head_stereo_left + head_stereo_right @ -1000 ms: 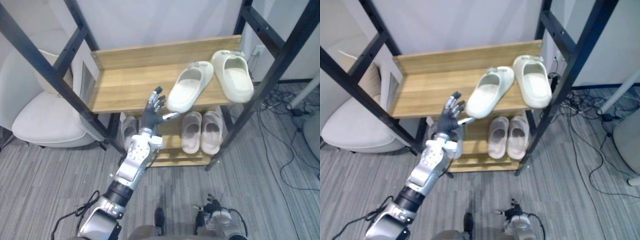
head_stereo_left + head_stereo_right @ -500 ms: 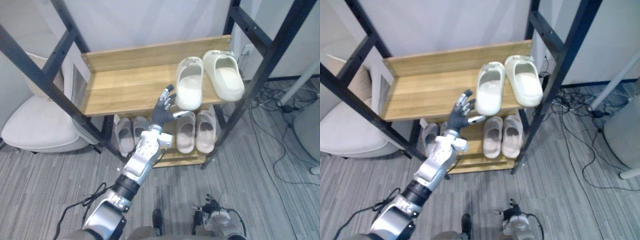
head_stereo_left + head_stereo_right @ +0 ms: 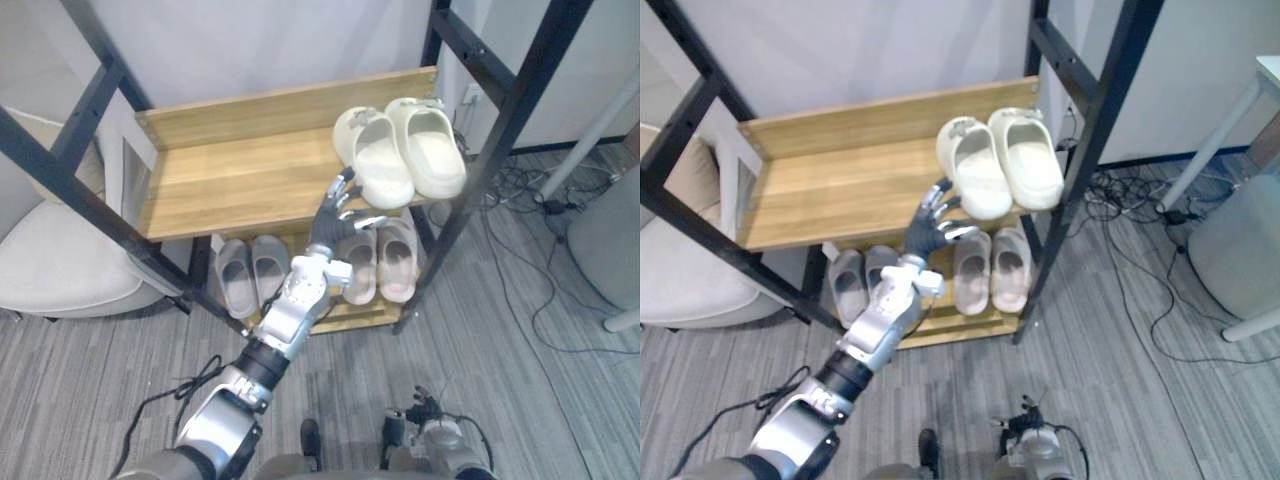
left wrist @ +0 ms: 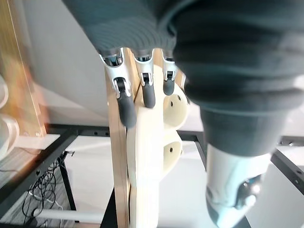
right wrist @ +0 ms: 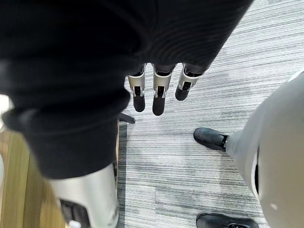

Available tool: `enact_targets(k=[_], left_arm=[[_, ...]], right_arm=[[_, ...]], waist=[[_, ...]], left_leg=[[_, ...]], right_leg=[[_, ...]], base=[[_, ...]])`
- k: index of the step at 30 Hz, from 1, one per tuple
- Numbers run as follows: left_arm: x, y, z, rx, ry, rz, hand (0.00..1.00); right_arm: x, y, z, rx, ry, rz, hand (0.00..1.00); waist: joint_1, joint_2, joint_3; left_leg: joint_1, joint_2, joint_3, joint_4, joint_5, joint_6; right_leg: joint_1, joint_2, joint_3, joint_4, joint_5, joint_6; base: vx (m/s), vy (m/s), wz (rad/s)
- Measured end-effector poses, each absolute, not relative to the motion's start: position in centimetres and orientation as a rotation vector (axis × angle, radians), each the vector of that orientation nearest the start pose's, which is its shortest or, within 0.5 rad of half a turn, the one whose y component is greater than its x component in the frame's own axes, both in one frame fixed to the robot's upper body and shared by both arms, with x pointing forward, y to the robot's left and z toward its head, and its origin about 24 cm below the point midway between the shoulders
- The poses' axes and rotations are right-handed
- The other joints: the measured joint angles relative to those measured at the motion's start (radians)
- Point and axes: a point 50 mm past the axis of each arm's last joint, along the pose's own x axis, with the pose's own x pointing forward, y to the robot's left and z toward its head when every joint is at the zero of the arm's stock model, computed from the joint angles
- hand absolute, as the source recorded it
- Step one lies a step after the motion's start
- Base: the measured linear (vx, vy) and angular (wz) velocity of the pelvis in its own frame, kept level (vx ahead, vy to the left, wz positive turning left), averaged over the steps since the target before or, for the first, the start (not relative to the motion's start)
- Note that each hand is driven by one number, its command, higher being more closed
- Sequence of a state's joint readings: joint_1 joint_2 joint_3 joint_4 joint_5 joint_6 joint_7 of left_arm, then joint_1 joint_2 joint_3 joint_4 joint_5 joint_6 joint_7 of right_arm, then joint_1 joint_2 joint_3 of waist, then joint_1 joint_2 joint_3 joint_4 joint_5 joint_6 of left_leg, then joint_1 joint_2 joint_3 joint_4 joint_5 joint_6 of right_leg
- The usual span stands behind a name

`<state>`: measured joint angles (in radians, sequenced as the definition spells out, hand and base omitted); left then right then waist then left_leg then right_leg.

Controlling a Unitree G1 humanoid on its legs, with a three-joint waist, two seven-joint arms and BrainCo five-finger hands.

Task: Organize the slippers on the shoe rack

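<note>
Two cream slippers (image 3: 380,170) sit soles-down, side by side with toes toward the back wall, at the right end of the wooden shoe rack (image 3: 230,180) top shelf just past the left hand (image 3: 328,225) fingertips, while a grey pair (image 3: 252,275) and a beige pair (image 3: 398,265) lie on the lower shelf beneath that hand.

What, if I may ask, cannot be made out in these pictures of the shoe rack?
- Whether left hand touches left cream slipper: eye views, fingers cover its heel edge.
- Toes of grey slippers and beige slippers: eye views, upper shelf hides them.
- Detail of right hand: tiny at the eye views' bottom edge.
- Top of shoe rack: cut off by eye views' upper edge.
</note>
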<state>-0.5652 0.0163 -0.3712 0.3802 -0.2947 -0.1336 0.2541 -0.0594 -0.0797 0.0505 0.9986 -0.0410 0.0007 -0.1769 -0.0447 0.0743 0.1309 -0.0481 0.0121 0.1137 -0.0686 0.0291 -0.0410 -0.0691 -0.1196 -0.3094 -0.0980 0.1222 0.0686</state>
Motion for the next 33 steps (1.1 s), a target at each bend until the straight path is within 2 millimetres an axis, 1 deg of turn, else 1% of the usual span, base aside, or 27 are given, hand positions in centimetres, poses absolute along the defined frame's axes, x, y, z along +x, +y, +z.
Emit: enact_targets(k=[6, 9, 11, 15, 16, 17, 18, 19, 21, 22, 23, 24, 25, 26, 27, 28, 29, 31, 33], left_arm=[[33.1, 4.5, 11.6, -0.123, -0.215, -0.206, 0.0], [33.2, 4.7, 11.4, -0.115, -0.194, -0.199, 0.0], [32.9, 5.0, 11.6, -0.117, -0.204, -0.202, 0.0], [31.2, 5.4, 11.7, -0.162, -0.241, -0.234, 0.0], [30.3, 5.1, 12.0, -0.189, -0.256, -0.268, 0.0], [30.2, 5.0, 12.0, -0.19, -0.258, -0.273, 0.0], [29.7, 5.0, 12.2, -0.205, -0.269, -0.3, 0.0], [28.8, 4.8, 12.5, -0.22, -0.291, -0.339, 0.0], [28.2, 4.6, 12.6, -0.245, -0.298, -0.368, 0.0], [27.4, 4.5, 12.3, -0.273, -0.288, -0.4, 0.0], [27.3, 4.4, 12.2, -0.275, -0.285, -0.403, 0.0], [26.8, 4.3, 11.7, -0.28, -0.271, -0.42, 0.0], [26.1, 4.1, 10.9, -0.286, -0.243, -0.445, 0.0], [26.0, 4.1, 10.8, -0.286, -0.238, -0.447, 0.0], [25.6, 4.2, 10.2, -0.287, -0.217, -0.453, 0.0], [25.0, 4.4, 9.0, -0.284, -0.177, -0.459, 0.0], [24.7, 4.5, 8.5, -0.282, -0.158, -0.461, 0.0], [23.5, 5.2, 6.4, -0.273, -0.08, -0.457, 0.0], [22.1, 6.0, 3.3, -0.255, 0.048, -0.435, 0.0]], right_arm=[[16.1, -17.9, -14.0, -0.219, 0.925, -0.131, 0.0], [16.1, -17.3, -14.0, -0.206, 0.927, -0.123, 0.0], [16.3, -16.7, -14.0, -0.194, 0.92, -0.114, 0.0], [16.1, -16.2, -14.1, -0.192, 0.928, -0.096, 0.0], [15.9, -16.2, -14.1, -0.196, 0.933, -0.09, 0.0], [15.9, -16.2, -14.2, -0.197, 0.934, -0.09, 0.0], [15.7, -16.2, -14.2, -0.198, 0.938, -0.087, 0.0], [15.5, -16.1, -14.3, -0.207, 0.944, -0.075, 0.0], [15.4, -16.1, -14.4, -0.207, 0.949, -0.073, 0.0], [15.1, -16.0, -14.5, -0.209, 0.957, -0.065, 0.0], [15.1, -16.0, -14.5, -0.209, 0.959, -0.064, 0.0], [14.8, -15.9, -14.6, -0.21, 0.965, -0.061, 0.0], [14.4, -15.9, -14.8, -0.213, 0.977, -0.055, 0.0], [14.4, -15.9, -14.8, -0.213, 0.978, -0.055, 0.0], [14.2, -15.9, -14.9, -0.213, 0.983, -0.055, 0.0], [14.0, -15.9, -15.0, -0.212, 0.989, -0.054, 0.0], [13.9, -15.9, -15.0, -0.212, 0.991, -0.054, 0.0], [13.8, -15.9, -15.1, -0.214, 0.996, -0.05, 0.0], [13.4, -15.7, -15.3, -0.228, 1.011, -0.032, 0.0]], waist=[[0.002, -0.002, -0.001], [0.001, -0.009, -0.002], [0.003, -0.017, -0.003], [0.002, -0.021, -0.005], [0.019, -0.022, -0.014], [0.024, -0.022, -0.016], [0.04, -0.023, -0.022], [0.049, -0.022, -0.029], [0.054, -0.022, -0.031], [0.061, -0.022, -0.047], [0.061, -0.022, -0.051], [0.064, -0.021, -0.064], [0.076, -0.021, -0.066], [0.076, -0.021, -0.066], [0.076, -0.021, -0.067], [0.077, -0.024, -0.069], [0.077, -0.025, -0.07], [0.088, -0.025, -0.075], [0.094, -0.026, -0.074]], left_leg=[[0.005, 0.003, 0.012, 0.001, -0.004, -0.001], [0.02, 0.006, 0.012, 0.002, -0.006, -0.004], [0.02, 0.009, 0.008, 0.003, -0.006, -0.004], [0.038, 0.016, -0.034, 0.004, -0.007, -0.009], [0.04, 0.02, -0.045, 0.01, -0.005, -0.008], [0.04, 0.021, -0.046, 0.01, -0.005, -0.008], [0.039, 0.021, -0.053, 0.016, -0.006, -0.009], [0.04, 0.02, -0.08, 0.02, -0.006, -0.009], [0.044, 0.019, -0.096, 0.021, -0.006, -0.009], [0.05, 0.015, -0.112, 0.021, -0.006, -0.009], [0.05, 0.014, -0.115, 0.022, -0.006, -0.009], [0.052, 0.011, -0.128, 0.023, -0.006, -0.009], [0.077, 0.006, -0.141, 0.024, -0.006, -0.009], [0.081, 0.006, -0.146, 0.023, -0.006, -0.009], [0.093, 0.003, -0.158, 0.025, -0.006, -0.009], [0.105, -0.003, -0.18, 0.031, -0.007, -0.008], [0.105, -0.005, -0.185, 0.038, -0.009, -0.008], [0.104, -0.004, -0.188, 0.043, -0.019, -0.015], [0.102, -0.004, -0.194, 0.054, -0.02, -0.015]], right_leg=[[0.004, 0.002, 0.009, 0.0, 0.007, -0.009], [0.019, 0.003, 0.007, 0.0, 0.004, -0.007], [0.023, 0.005, -0.001, 0.0, -0.003, -0.006], [0.061, 0.011, -0.043, 0.0, -0.015, -0.013], [0.072, 0.011, -0.058, 0.0, -0.023, -0.017], [0.073, 0.012, -0.059, 0.0, -0.024, -0.017], [0.079, 0.012, -0.065, 0.0, -0.027, -0.02], [0.094, 0.012, -0.09, 0.0, -0.034, -0.018], [0.107, 0.012, -0.104, 0.0, -0.038, -0.015], [0.124, 0.009, -0.121, 0.0, -0.044, -0.012], [0.126, 0.009, -0.123, 0.0, -0.045, -0.012], [0.134, 0.007, -0.131, 0.0, -0.047, -0.009], [0.165, 0.005, -0.152, 0.0, -0.052, -0.007], [0.171, 0.005, -0.155, 0.0, -0.053, -0.006], [0.189, 0.004, -0.166, 0.0, -0.055, -0.003], [0.208, 0.001, -0.179, 0.0, -0.06, -0.002], [0.213, 0.0, -0.182, 0.0, -0.061, -0.001], [0.216, 0.0, -0.187, 0.0, -0.066, -0.003], [0.223, 0.001, -0.194, 0.0, -0.07, 0.0]], base=[[0.03, 0.005, -0.05], [0.0, 0.0, 0.0], [0.01, -0.007, 0.08], [0.05, -0.023, 0.27], [0.06, -0.019, 0.3], [0.06, -0.015, 0.23], [0.07, -0.018, 0.29], [0.07, -0.018, 0.32], [0.05, -0.007, 0.38], [0.05, 0.004, 0.34], [0.04, 0.011, 0.32], [0.04, 0.022, 0.29], [0.02, 0.017, 0.3], [0.01, 0.012, 0.29], [-0.06, 0.007, 0.34], [-0.07, 0.011, 0.37], [-0.07, 0.02, 0.27], [-0.05, 0.026, 0.07], [-0.06, 0.024, 0.1]])
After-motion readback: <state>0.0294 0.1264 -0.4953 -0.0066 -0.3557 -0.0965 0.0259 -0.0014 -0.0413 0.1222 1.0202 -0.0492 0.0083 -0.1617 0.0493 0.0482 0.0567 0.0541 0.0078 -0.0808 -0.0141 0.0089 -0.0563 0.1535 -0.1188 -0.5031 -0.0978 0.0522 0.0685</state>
